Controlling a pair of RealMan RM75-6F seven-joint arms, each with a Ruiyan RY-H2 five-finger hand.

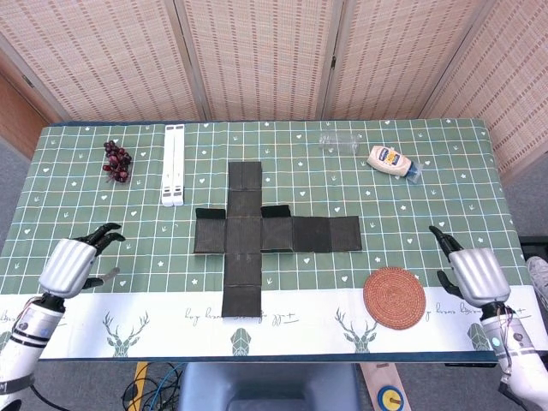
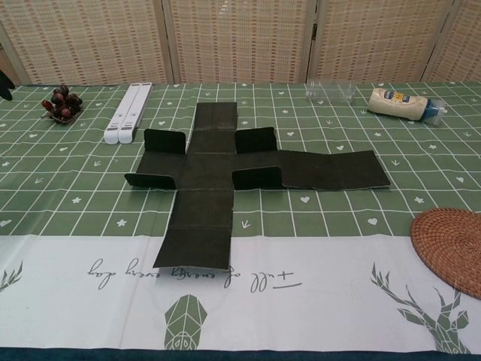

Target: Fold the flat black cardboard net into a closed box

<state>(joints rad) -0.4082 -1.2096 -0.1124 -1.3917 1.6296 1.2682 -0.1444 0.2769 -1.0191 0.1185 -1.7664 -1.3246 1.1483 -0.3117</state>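
left silver-and-black robot hand [image 1: 75, 259] is hovering over the near-left table edge, fingers apart, holding nothing. right silver-and-black robot hand [image 1: 470, 270] is sitting at the near-right edge, mostly the back showing, a couple of dark fingers sticking out; cannot tell if fingers are apart or curled, nothing seen in it. round woven brown coaster [image 1: 394, 297] is lying near the front, just left of the right hand. flat black cross-shaped cardboard net [image 1: 261, 234] is lying mid-table on the green checked tablecloth [image 1: 428, 197], well apart from both hands; in chest view its small side flaps [image 2: 164, 141] are standing up, the rest lying flat. farther back: white folded stand [image 1: 174, 163] w/ dark red grape bunch [image 1: 116, 160] to its left, clear plastic bottle [image 1: 340, 142] lying on its side, beige squeeze bottle w/ blue cap [image 1: 392, 161] lying beside it. woven screen panels [image 1: 257, 56] are standing behind the table.
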